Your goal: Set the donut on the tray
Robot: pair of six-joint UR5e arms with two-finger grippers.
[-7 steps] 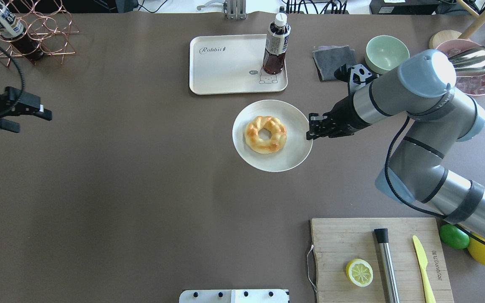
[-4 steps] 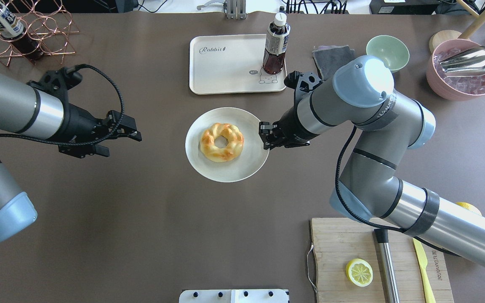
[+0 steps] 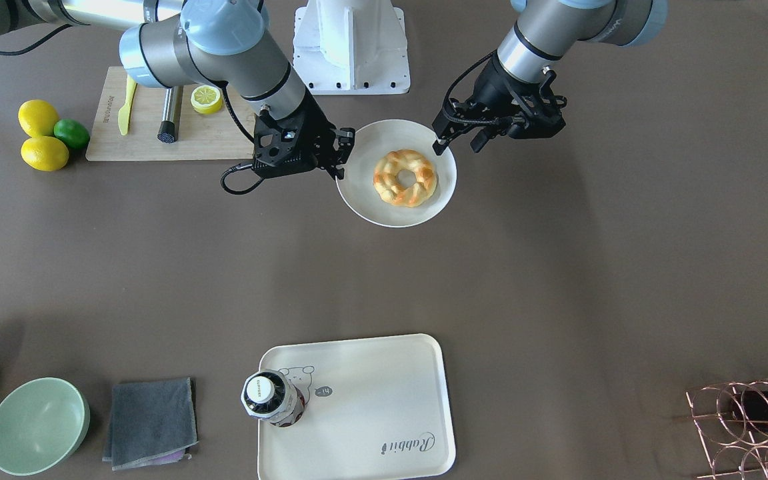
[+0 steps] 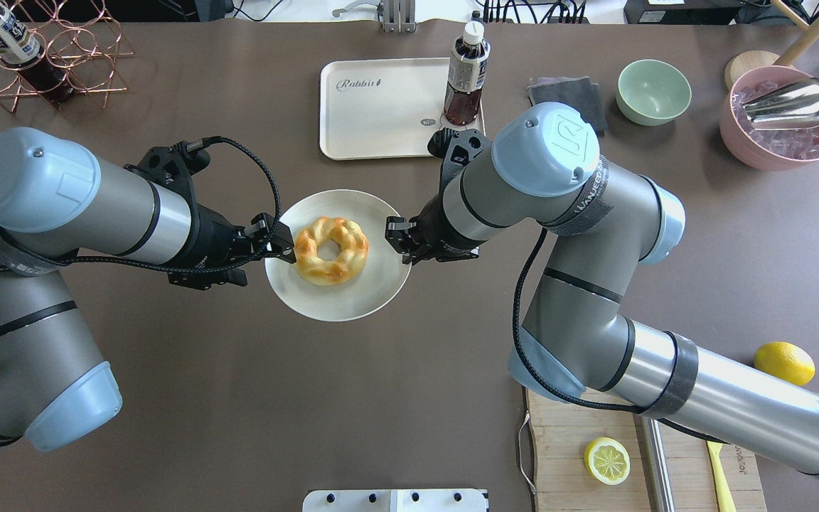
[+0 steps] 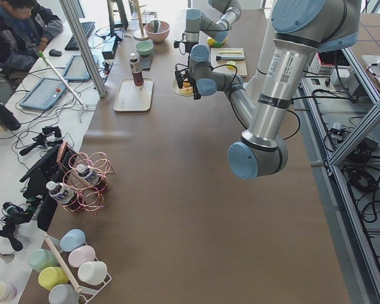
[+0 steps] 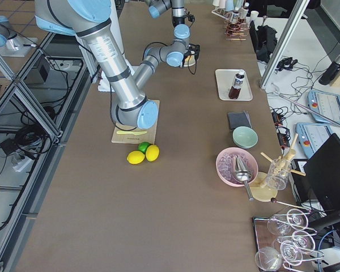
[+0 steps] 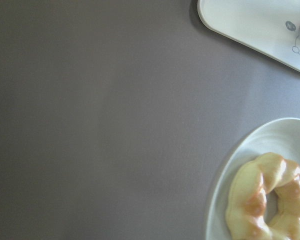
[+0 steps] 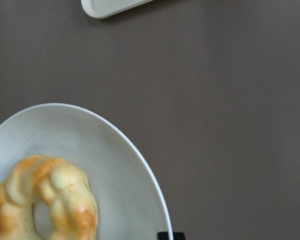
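Note:
The donut (image 4: pixel 331 250) lies on a round off-white plate (image 4: pixel 352 302) held up above the middle of the table. It also shows in the front view (image 3: pixel 405 177) and in both wrist views (image 7: pixel 270 200) (image 8: pixel 45 200). My right gripper (image 4: pixel 399 242) is shut on the plate's right rim. My left gripper (image 4: pixel 283 245) is open at the plate's left rim, just short of the donut. The cream tray (image 4: pixel 381 107) lies beyond the plate, at the far side of the table, and also shows in the front view (image 3: pixel 371 413).
A dark drink bottle (image 4: pixel 465 78) stands on the tray's right corner, over the bear print. A grey cloth (image 4: pixel 566 89), a green bowl (image 4: pixel 653 91) and a pink ice bowl (image 4: pixel 783 121) sit far right. A cutting board (image 4: pixel 580 427) lies near right, a wire rack (image 4: pixel 61 57) far left.
My right gripper has carried the plate with the donut leftward and a little nearer to me. My left arm has come in from the left to the plate's left rim.

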